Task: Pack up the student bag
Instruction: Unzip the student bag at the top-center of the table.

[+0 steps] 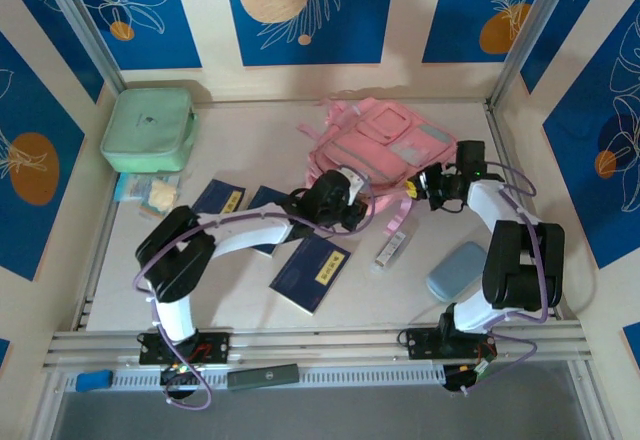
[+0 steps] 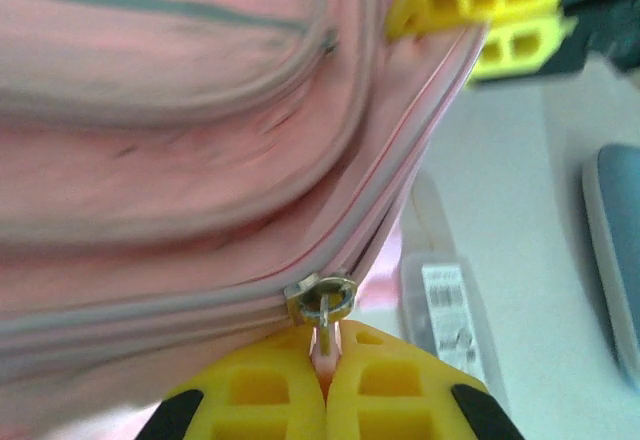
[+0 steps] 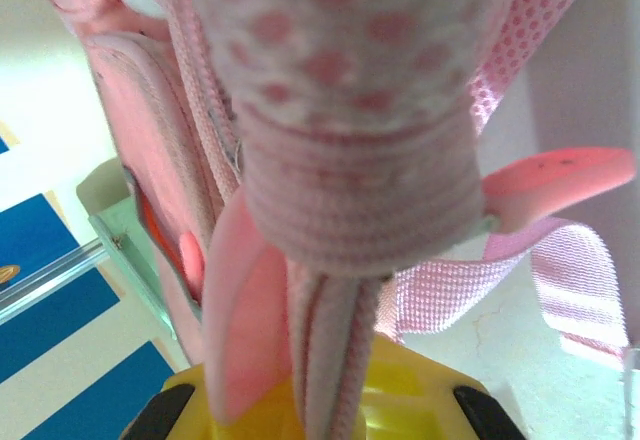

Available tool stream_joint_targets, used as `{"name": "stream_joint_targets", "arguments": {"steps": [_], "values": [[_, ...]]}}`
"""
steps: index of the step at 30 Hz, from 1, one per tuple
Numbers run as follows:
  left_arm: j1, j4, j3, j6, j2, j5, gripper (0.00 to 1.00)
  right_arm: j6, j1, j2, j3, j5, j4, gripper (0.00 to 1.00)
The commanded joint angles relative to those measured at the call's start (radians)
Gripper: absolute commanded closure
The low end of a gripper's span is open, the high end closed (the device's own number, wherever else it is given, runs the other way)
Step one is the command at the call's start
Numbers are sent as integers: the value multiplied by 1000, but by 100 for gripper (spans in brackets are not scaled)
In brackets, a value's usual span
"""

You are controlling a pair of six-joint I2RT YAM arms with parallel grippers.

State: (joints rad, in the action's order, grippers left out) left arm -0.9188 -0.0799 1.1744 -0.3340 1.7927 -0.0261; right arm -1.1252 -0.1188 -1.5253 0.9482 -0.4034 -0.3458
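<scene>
Evidently soft and floppy: student bag [image 1: 380,145] at 1 o'clock on the desk [image 1: 240,140].
Your left fingers [image 2: 400,390] pinch its zip pull [image 2: 322,305]; your right fingers [image 3: 420,390] clamp its zippered edge [image 3: 360,210]. Expect sagging fabric, so grip straps.

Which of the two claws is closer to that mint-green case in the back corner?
The left. The left gripper pinches the student bag's zipper pull on the side nearer the mint-green case; the right gripper grips the zippered edge on the bag's opposite side.
</scene>
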Motion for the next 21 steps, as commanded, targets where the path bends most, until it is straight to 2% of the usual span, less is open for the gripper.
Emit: {"name": "stream_joint_targets", "arguments": {"steps": [1,4,6,8,11,14,16,18,21], "values": [[41,97,-79,73,-98,-24,100,135,-51,-4,106,-3,-36,100],[64,117,-82,71,-102,-26,100,172,-32,-16,155,43,-84,98],[66,120,-64,68,-96,-40,100,182,-7,-12,170,57,-106,85],[66,81,-51,48,-87,-80,100,197,20,7,185,88,-152,66],[63,38,-33,4,-65,-114,100,188,45,69,163,135,-213,31],[59,11,-27,-6,-55,-108,100,83,36,179,40,105,-186,13],[58,-29,-46,-6,-62,-102,100,11,56,250,-43,75,-147,7],[58,-50,-56,1,-65,-106,100,-44,117,294,-82,91,-135,1],[57,-38,-40,3,-65,-104,100,-166,217,297,-136,87,-61,1]]}}
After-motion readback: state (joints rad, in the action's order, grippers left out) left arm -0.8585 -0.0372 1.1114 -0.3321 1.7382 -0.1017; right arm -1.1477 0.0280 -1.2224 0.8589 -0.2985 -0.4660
